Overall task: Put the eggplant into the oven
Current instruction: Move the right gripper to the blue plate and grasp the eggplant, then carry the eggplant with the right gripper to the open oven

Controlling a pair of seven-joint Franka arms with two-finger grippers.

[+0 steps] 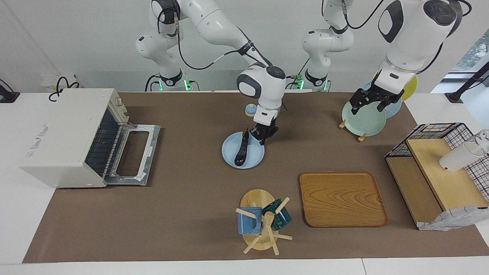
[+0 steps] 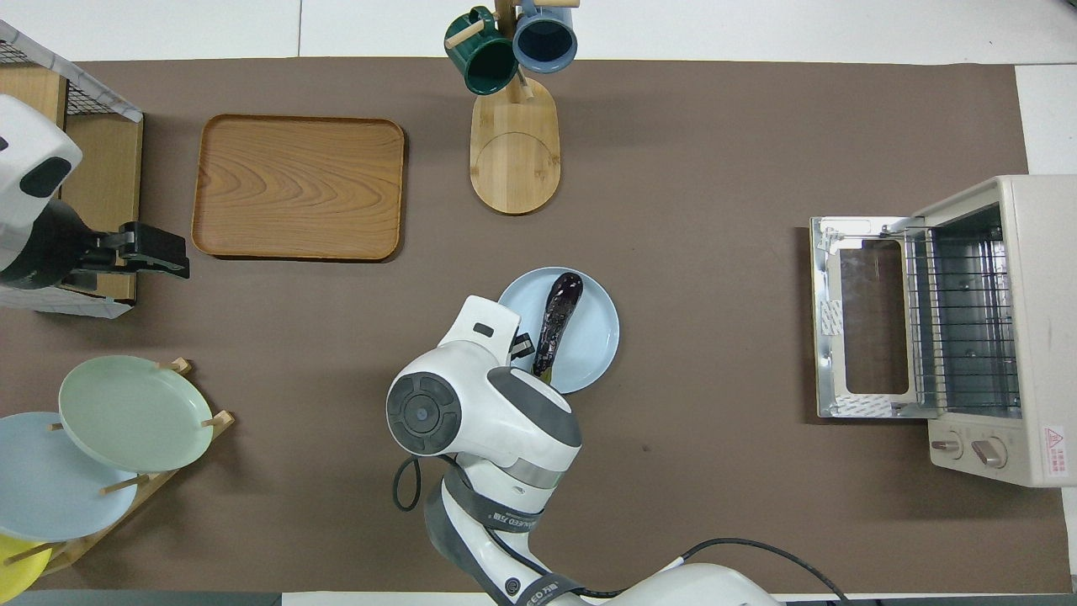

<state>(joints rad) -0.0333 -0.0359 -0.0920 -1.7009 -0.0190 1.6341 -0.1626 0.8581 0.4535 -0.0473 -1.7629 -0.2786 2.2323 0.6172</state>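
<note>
The dark purple eggplant [image 1: 242, 149] [image 2: 557, 320] lies on a light blue plate [image 1: 254, 156] [image 2: 593, 328] mid-table, its stem end toward the robots. My right gripper [image 1: 263, 138] [image 2: 523, 343] is shut, low at the plate's rim beside the stem end, toward the left arm's end. The eggplant is not between its fingertips; whether they pinch the rim I cannot tell. The cream-white oven [image 1: 65, 133] [image 2: 1010, 328] stands at the right arm's end, its door [image 1: 133, 152] dropped open and the wire rack showing. My left gripper [image 1: 371, 104] [image 2: 156, 252] waits open high beside the plate rack.
A mug tree [image 1: 261, 225] with a blue and a green mug and a wooden tray [image 1: 342, 198] lie farther from the robots than the plate. A rack with a green plate [image 1: 363, 118] and a wire-and-wood shelf [image 1: 435, 172] stand at the left arm's end.
</note>
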